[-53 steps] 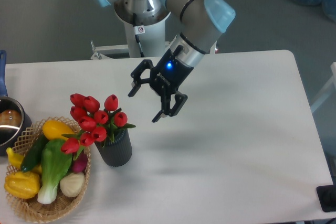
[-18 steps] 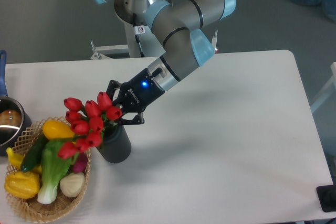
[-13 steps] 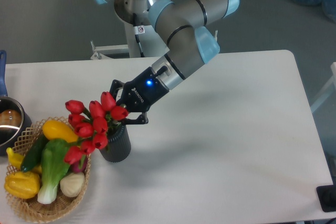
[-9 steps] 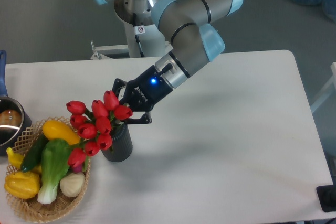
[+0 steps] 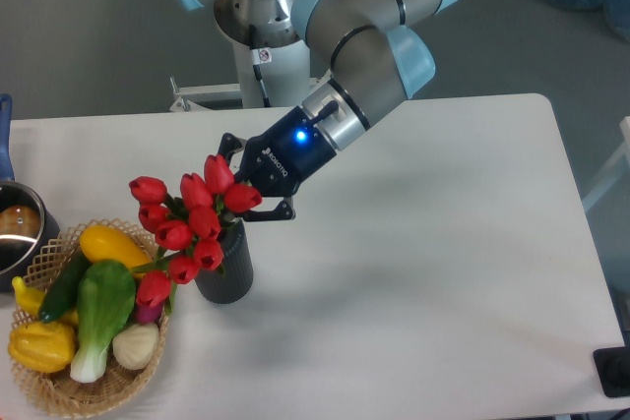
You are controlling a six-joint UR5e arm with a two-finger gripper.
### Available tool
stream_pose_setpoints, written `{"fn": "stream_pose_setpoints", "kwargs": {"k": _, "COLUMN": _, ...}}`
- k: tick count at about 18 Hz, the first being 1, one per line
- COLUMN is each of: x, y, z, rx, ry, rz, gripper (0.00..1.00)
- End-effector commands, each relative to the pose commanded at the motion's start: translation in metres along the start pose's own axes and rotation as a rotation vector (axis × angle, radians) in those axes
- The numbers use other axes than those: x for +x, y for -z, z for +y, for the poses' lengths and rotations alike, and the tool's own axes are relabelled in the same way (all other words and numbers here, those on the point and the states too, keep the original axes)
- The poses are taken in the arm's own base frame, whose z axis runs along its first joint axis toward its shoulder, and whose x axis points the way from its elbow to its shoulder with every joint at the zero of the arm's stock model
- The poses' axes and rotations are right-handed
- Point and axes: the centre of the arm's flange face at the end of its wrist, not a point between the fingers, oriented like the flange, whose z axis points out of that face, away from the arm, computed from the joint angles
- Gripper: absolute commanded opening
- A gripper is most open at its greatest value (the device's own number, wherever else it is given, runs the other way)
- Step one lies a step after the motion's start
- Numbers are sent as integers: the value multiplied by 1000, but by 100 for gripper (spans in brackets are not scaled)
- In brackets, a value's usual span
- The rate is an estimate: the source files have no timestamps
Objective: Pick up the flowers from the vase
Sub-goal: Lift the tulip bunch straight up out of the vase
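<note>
The flowers (image 5: 187, 225), a bunch of red tulips with green stems, stick out of the dark ribbed vase (image 5: 226, 269) and lean to the left over the basket. The vase stands on the white table, left of centre. My gripper (image 5: 254, 184) is at the right side of the bunch, just above the vase mouth, and its black fingers are closed in on the flowers. The stems are mostly hidden by the blooms and the gripper.
A wicker basket (image 5: 49, 381) with yellow, green and white vegetables sits at the front left, just left of the vase. A metal pot (image 5: 18, 228) stands at the left edge. The robot's base (image 5: 261, 46) rises behind the table.
The gripper moved up and over to the bunch and closed on it. Over the last second it has moved slightly up and right, and the flowers and the vase have shifted with it.
</note>
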Motion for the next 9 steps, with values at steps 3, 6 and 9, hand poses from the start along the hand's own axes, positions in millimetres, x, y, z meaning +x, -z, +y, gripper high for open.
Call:
{"fn": "stream_pose_setpoints", "kwargs": {"k": 3, "x": 3, "y": 13, "z": -10, "rx": 49, "ry": -1, "rz": -4, "gripper": 0}}
{"fn": "stream_pose_setpoints", "kwargs": {"k": 6, "x": 7, "y": 20, "z": -18, "rx": 62, "ry": 5, "rz": -12, "gripper": 0}}
{"fn": "stream_pose_setpoints", "kwargs": {"k": 9, "x": 5, "y": 28, "z": -27, "rx": 88, "ry": 7, "rz": -14, "gripper": 0}}
